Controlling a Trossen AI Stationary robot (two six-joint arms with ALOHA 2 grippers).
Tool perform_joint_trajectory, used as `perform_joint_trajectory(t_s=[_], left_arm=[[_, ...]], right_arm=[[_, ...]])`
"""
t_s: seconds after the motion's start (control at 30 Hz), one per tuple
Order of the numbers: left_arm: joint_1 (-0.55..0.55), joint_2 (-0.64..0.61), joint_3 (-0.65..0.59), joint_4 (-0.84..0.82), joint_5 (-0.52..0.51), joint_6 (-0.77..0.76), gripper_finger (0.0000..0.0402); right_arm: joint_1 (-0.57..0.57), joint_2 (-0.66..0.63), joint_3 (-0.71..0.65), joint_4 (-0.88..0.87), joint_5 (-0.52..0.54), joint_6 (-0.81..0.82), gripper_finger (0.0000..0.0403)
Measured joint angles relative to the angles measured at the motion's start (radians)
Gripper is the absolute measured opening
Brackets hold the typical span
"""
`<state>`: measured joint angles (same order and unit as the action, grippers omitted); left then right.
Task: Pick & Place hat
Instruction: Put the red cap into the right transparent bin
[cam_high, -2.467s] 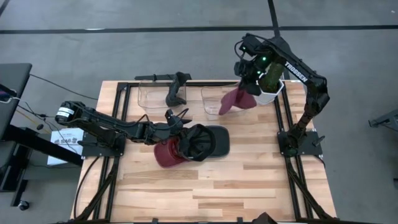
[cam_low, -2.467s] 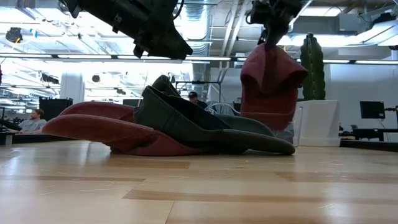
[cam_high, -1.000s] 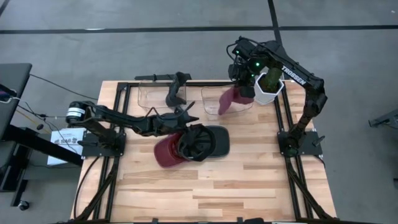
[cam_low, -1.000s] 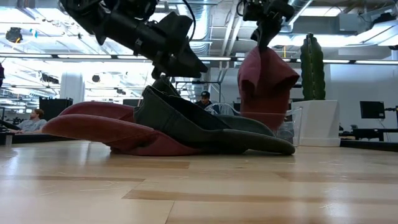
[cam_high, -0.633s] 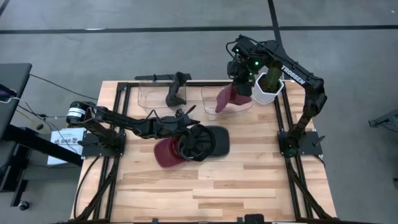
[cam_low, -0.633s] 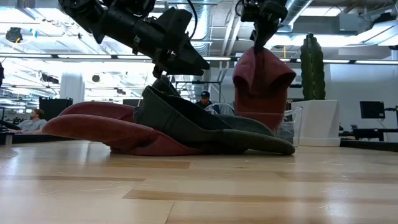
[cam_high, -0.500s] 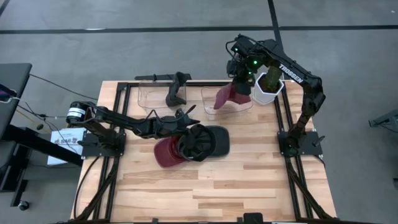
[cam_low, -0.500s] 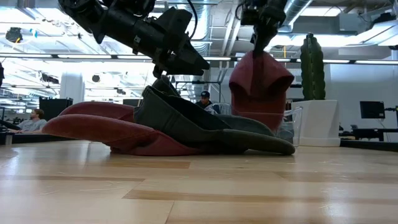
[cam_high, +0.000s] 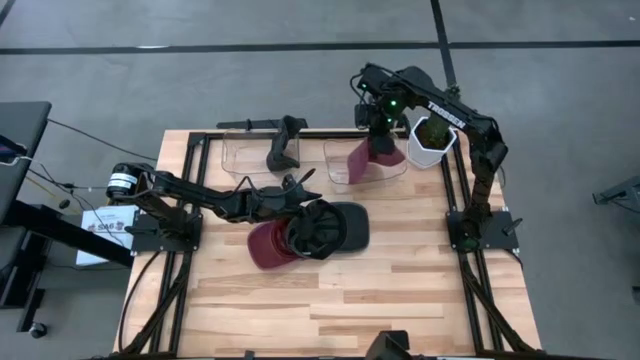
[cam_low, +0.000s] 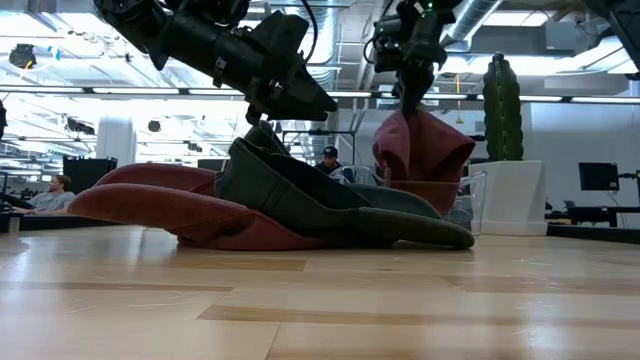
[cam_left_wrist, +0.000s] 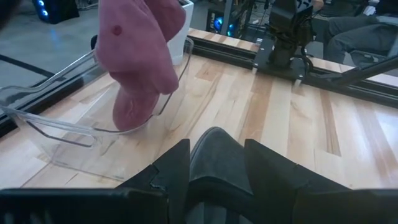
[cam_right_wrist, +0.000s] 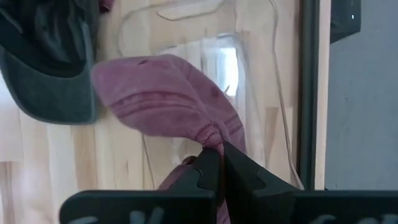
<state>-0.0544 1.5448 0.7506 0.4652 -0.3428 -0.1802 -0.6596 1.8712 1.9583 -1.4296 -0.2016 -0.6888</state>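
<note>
My right gripper (cam_high: 379, 128) is shut on a maroon hat (cam_high: 362, 158) that hangs over a clear bin (cam_high: 396, 172) at the table's far edge; the left wrist view shows the hat's lower end (cam_left_wrist: 132, 113) inside the bin (cam_left_wrist: 62, 132). A dark grey hat (cam_high: 338, 230) lies crumpled at mid-table, partly on a second maroon hat (cam_high: 262, 248). My left gripper (cam_high: 298, 200) is at the grey hat's left side, part open above it, holding nothing. My left gripper hovers above the grey hat with its two fingers (cam_left_wrist: 177, 165) apart and empty, slanting down from the table's left. The hat lies on the table and on the maroon hat beneath. My right gripper pinches the maroon hat by a bunched bit of fabric at its top (cam_right_wrist: 212, 135), from above, pointing down. The hat hangs below the fingers (cam_low: 410, 100), with its lower end in the bin.
A second clear bin (cam_high: 238, 156) stands left of the first, with a black object (cam_high: 285, 145) at its right side. A white pot with a cactus (cam_high: 430, 140) is right of the hat's bin. The near half of the table is bare wood (cam_high: 380, 300).
My right gripper has moved toward the table's left and down, so the maroon hat hangs lower, into the bin. My left gripper shifted slightly toward the grey hat about a second ago, then kept still.
</note>
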Motion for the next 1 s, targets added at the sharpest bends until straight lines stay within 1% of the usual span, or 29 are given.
perform_joint_trajectory(t_s=[0.1,0.17,0.3,0.4,0.57,0.7,0.83,1.0], left_arm=[[0.000,0.000,0.000,0.000,0.000,0.000,0.0149],[0.000,0.000,0.000,0.000,0.000,0.002,0.0149],[0.000,-0.001,0.000,0.000,0.000,0.023,0.0149],[0.000,-0.001,0.000,0.000,0.000,0.024,0.0149],[0.000,-0.001,0.000,0.000,0.000,0.024,0.0149],[0.000,-0.001,0.000,0.000,0.000,0.024,0.0149],[0.000,-0.001,0.000,0.000,0.000,0.023,0.0149],[0.000,-0.001,0.000,0.000,0.000,0.023,0.0149]], right_arm=[[-0.010,0.000,0.000,0.003,-0.001,0.007,0.0003],[-0.010,-0.001,0.000,-0.003,-0.001,0.013,0.0013],[-0.009,-0.011,0.001,-0.016,-0.001,0.060,0.0049],[-0.009,-0.009,0.000,-0.031,0.017,0.061,0.0080],[-0.002,-0.009,0.000,-0.035,0.125,0.064,0.0125],[-0.002,-0.009,0.000,-0.038,0.202,0.071,0.0150],[-0.002,-0.009,0.000,-0.048,0.289,0.072,0.0164],[-0.004,-0.009,0.000,-0.063,0.410,0.080,0.0168]])
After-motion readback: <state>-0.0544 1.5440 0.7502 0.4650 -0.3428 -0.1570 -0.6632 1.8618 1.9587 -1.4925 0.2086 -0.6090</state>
